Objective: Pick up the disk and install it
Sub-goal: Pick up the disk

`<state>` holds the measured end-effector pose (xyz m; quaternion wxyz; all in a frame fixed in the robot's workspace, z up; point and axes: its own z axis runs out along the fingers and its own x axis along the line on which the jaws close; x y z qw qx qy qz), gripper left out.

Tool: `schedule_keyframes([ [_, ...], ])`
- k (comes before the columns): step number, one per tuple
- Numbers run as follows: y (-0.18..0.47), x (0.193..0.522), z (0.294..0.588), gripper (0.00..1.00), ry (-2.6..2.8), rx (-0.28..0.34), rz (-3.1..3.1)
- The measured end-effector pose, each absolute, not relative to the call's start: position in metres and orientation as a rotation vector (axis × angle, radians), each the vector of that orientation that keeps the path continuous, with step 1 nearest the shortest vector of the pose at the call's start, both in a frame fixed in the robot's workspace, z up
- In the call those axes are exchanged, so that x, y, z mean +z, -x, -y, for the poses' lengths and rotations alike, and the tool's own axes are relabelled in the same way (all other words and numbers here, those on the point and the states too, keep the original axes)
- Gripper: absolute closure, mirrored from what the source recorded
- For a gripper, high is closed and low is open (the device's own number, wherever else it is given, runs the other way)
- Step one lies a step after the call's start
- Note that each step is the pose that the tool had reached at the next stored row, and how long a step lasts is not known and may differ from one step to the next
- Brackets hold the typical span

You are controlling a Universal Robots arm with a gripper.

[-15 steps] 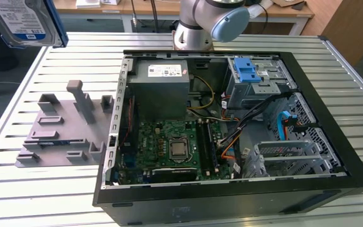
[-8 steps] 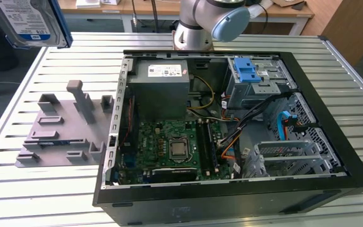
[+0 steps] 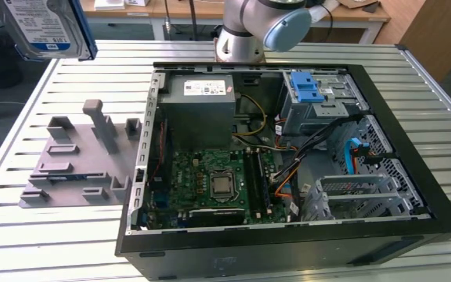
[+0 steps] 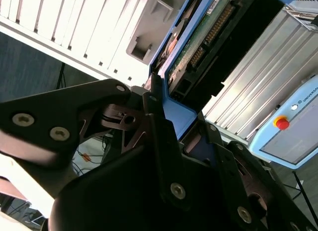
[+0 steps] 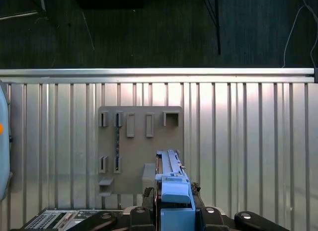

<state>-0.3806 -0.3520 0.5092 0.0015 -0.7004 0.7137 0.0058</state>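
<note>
- I'm clamping my gripper (image 4: 179, 119) narrow on the blue carrier edge, one finger on each side of it, so I'm holding the disk.
- The disk (image 4: 198, 47) is hanging edge-on out past my fingers. In the second wrist view its green circuit-board side and connector row are showing, with the blue frame wrapping the end I'm gripping.
- In the exterior view the disk (image 3: 41, 26) is riding high in the air at that view's upper left, label side facing the camera, touching nothing but me.
- The first wrist view is looking past the carrier at the grey fixture (image 5: 134, 151), whose slots are standing bare on the slatted table (image 3: 53, 235) but for one pair holding a thin dark memory stick.
- So I'm judging the pick-up as done and the carry as the step in hand; the install is not yet started.
- Farther off, the open computer case (image 3: 288, 247) is lying on its side, well apart from the disk.
- At its far corner the blue-latched drive cage (image 3: 319, 100) is sitting beside the grey power supply (image 3: 202, 97).
- I'm reckoning seating the disk there calls for squaring the carrier to the cage opening and staying clear of the loose cables (image 3: 304, 147) nearby.
</note>
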Motion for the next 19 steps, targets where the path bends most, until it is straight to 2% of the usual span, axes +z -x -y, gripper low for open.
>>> schedule_keyframes([
  [19,0.353,0.509,0.352,0.64,2.198,0.018,-2.24],
])
